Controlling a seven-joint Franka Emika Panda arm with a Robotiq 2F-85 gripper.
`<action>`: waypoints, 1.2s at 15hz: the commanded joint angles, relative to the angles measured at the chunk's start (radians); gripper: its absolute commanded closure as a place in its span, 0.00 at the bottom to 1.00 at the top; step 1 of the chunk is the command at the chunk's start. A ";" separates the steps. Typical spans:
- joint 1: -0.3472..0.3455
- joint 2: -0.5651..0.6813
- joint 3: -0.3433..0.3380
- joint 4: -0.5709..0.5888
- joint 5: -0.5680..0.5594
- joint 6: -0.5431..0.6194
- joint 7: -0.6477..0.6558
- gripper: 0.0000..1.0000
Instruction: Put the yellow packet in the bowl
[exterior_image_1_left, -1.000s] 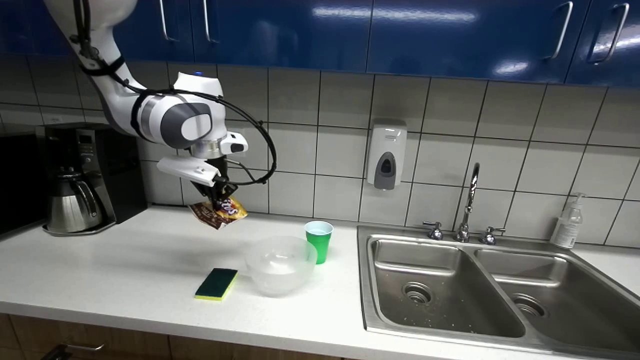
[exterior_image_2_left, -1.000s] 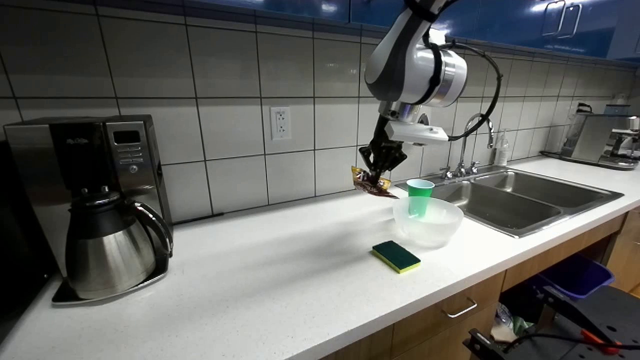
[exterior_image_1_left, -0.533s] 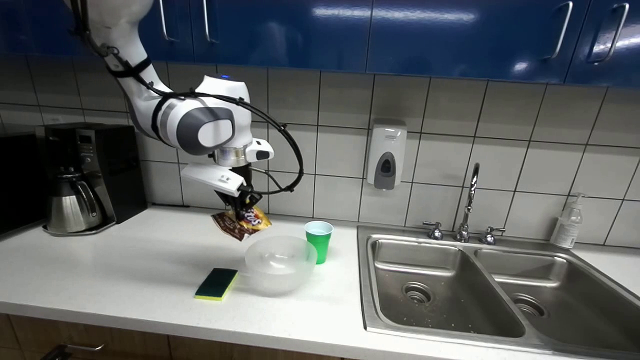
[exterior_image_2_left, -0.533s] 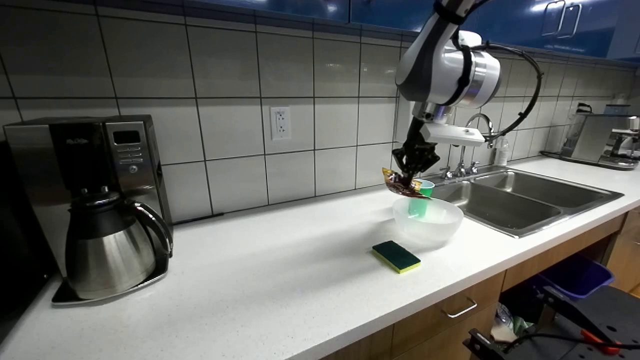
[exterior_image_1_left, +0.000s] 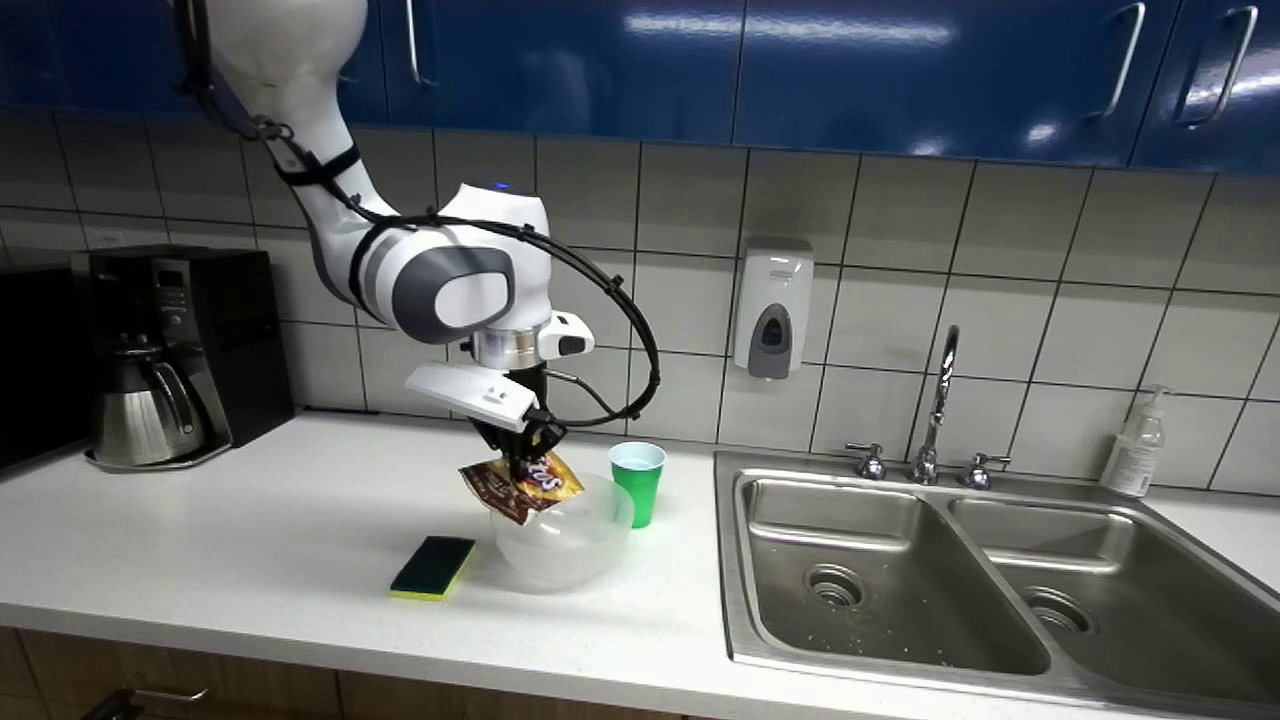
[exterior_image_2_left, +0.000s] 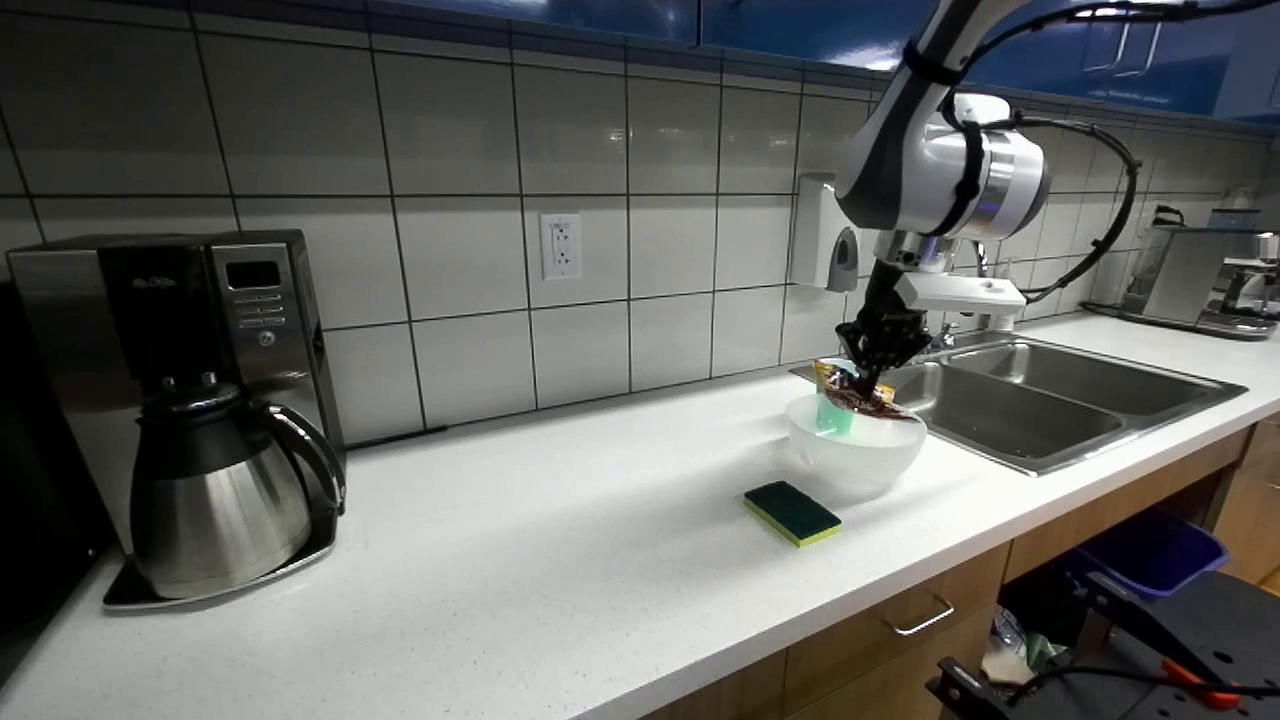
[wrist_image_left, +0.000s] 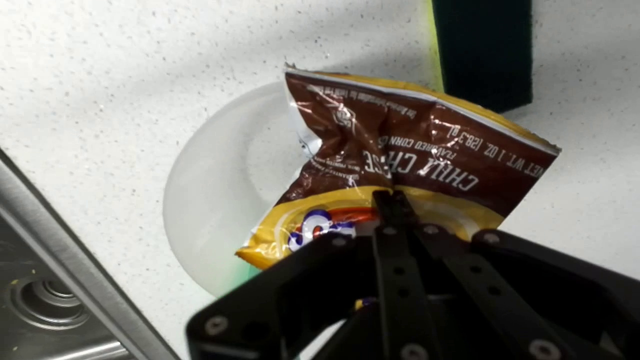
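Note:
My gripper (exterior_image_1_left: 517, 474) is shut on the yellow packet (exterior_image_1_left: 547, 482), a crinkled yellow and brown snack bag. It pinches the packet near the middle, and both sides stick out past the fingers. The packet shows in the wrist view (wrist_image_left: 440, 145) and in an exterior view (exterior_image_2_left: 850, 402). The bowl (exterior_image_1_left: 575, 555) is whitish, translucent and round, and stands on the counter. The packet is over part of the bowl, close above its rim. In the wrist view the packet and gripper (wrist_image_left: 392, 196) hide one side of the bowl (wrist_image_left: 207, 200); the rest of its inside shows nothing in it.
A green cup (exterior_image_1_left: 640, 490) stands right beside the bowl, behind it in an exterior view (exterior_image_2_left: 833, 418). A dark green and yellow sponge (exterior_image_1_left: 433, 566) lies on the counter near the bowl. A steel double sink (exterior_image_1_left: 735, 580) and a coffee maker (exterior_image_2_left: 265, 330) are farther off.
My gripper, still shut on the packet, has moved to the right in both exterior views and come lower, from beside the bowl to over part of it. The bowl, cup and sponge have not moved.

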 joint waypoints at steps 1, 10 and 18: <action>-0.038 0.072 0.002 0.038 0.015 0.011 -0.030 1.00; -0.079 0.317 0.004 0.198 -0.037 0.126 0.105 1.00; -0.051 0.383 -0.012 0.263 -0.119 0.116 0.191 0.36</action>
